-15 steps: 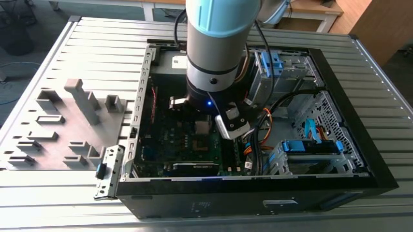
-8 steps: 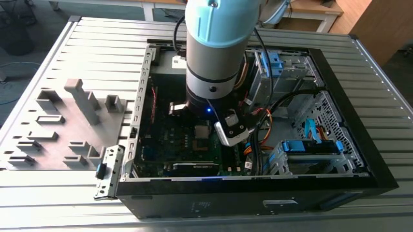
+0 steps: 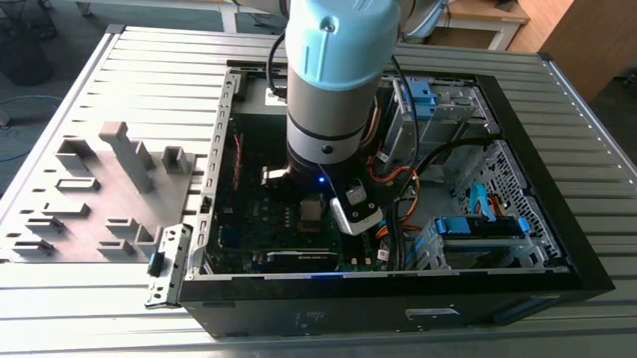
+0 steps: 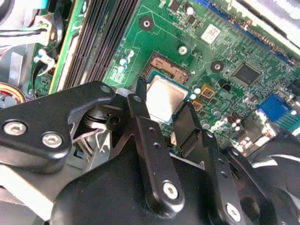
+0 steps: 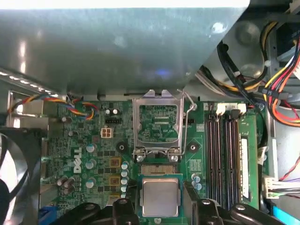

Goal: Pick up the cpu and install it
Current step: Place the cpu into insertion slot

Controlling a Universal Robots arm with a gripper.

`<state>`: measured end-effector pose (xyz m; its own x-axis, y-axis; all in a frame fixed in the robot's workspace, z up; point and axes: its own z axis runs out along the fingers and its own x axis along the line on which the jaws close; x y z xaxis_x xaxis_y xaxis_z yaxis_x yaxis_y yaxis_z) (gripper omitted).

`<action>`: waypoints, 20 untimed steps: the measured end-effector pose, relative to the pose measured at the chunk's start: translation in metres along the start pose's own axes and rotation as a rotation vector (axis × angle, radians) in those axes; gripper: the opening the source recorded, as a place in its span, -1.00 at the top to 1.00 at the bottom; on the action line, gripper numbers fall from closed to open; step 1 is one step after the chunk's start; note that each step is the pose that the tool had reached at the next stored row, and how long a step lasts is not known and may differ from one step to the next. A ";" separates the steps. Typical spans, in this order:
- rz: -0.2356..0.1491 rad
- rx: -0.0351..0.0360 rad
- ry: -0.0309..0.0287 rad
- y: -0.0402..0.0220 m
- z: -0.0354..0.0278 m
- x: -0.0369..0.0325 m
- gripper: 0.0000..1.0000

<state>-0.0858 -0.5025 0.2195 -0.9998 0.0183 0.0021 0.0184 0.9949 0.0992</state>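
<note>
Gripper (image 4: 163,110) pinching cpu (image 4: 165,96) by opposite edges, partly over socket (image 4: 166,69); hinged socket frame (image 5: 156,123) raised. Exterior view: arm (image 3: 333,74) centre frame, reaching into computer case (image 3: 298,302). Cpu likely light, stiff, thin, with fragile underside; edge hold suits.

The exterior view looks steeply down into the case (image 3: 398,297) from afar, while the 2 wrist views sit close behind the fingers (image 4: 150,140), sharing the cpu (image 5: 160,197) between them.

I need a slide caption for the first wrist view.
The hand holds the cpu at the open motherboard socket.
</note>
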 end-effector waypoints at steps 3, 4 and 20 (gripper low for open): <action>0.000 -0.0002 -0.0001 -0.0040 0.0042 -0.0001 0.06; 0.000 -0.0002 -0.0001 -0.0047 0.0055 -0.0001 0.06; -0.001 -0.0002 0.0001 -0.0058 0.0155 -0.0001 0.06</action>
<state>-0.0858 -0.5068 0.2035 -0.9998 0.0177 0.0021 0.0178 0.9949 0.0994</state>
